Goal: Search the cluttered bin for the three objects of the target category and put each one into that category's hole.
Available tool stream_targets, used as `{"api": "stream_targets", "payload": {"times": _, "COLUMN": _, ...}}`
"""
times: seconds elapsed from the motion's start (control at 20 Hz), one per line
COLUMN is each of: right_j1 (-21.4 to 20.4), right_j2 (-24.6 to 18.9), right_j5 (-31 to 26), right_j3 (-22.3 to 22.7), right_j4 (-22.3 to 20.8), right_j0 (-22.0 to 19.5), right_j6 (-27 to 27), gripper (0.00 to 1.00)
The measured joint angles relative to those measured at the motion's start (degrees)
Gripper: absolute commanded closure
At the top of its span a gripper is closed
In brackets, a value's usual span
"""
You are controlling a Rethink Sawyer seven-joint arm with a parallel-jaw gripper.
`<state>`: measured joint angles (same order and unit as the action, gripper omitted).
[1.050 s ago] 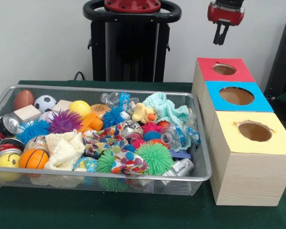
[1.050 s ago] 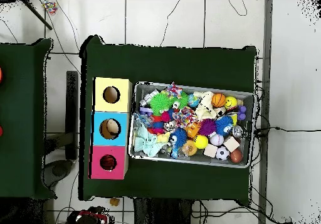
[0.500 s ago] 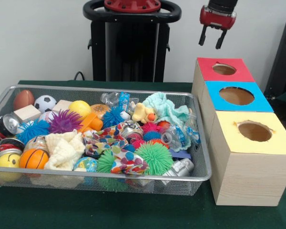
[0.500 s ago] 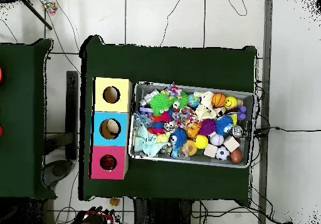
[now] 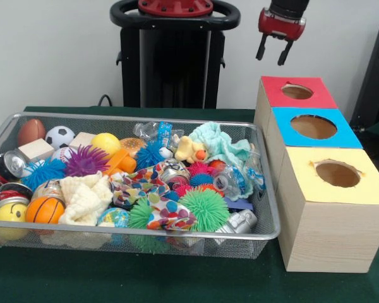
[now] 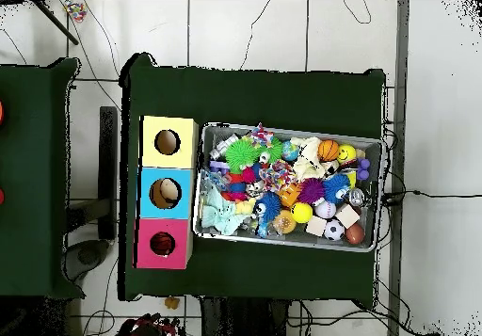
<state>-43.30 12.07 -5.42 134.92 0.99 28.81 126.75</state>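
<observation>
Since a second ago my gripper (image 5: 272, 53) has drifted left, behind the red box (image 5: 295, 95), jaws open and empty; bin (image 5: 265, 235) still crowded, sorting unfinished.

The gripper (image 5: 272, 54) hangs high from its red wrist, its two black fingers spread, holding nothing.

Behind me: plain pale wall (image 5: 50, 57) | below: white tiled floor (image 6: 264, 31) w/ loose black cables (image 6: 428, 196) | my table (image 6: 254, 92) in dark green cloth | 2nd green table (image 6: 33, 163) alongside
</observation>
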Motion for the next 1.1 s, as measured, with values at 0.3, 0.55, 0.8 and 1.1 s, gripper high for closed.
{"api": "stream_targets", "payload": {"times": 0.3, "right_j1": 3.8, "right_j2": 2.3, "right_j5": -0.1, "right_j3": -1.7, "right_j4": 0.0, "right_j0": 3.9, "right_j6": 0.0, "gripper": 0.0}}
{"api": "stream_targets", "payload": {"times": 0.55, "right_j1": 6.6, "right_j2": 3.6, "right_j5": -0.8, "right_j3": -4.2, "right_j4": 0.0, "right_j0": 6.3, "right_j6": 0.0, "gripper": 0.0}}
{"api": "stream_targets", "payload": {"times": 0.8, "right_j1": 8.9, "right_j2": 5.3, "right_j5": -3.7, "right_j3": -8.0, "right_j4": 0.0, "right_j0": 8.2, "right_j6": 0.0, "gripper": 0.0}}
{"api": "stream_targets", "payload": {"times": 1.1, "right_j1": 9.6, "right_j2": 5.8, "right_j5": -7.2, "right_j3": -11.8, "right_j4": 0.0, "right_j0": 8.9, "right_j6": 0.0, "gripper": 0.0}}
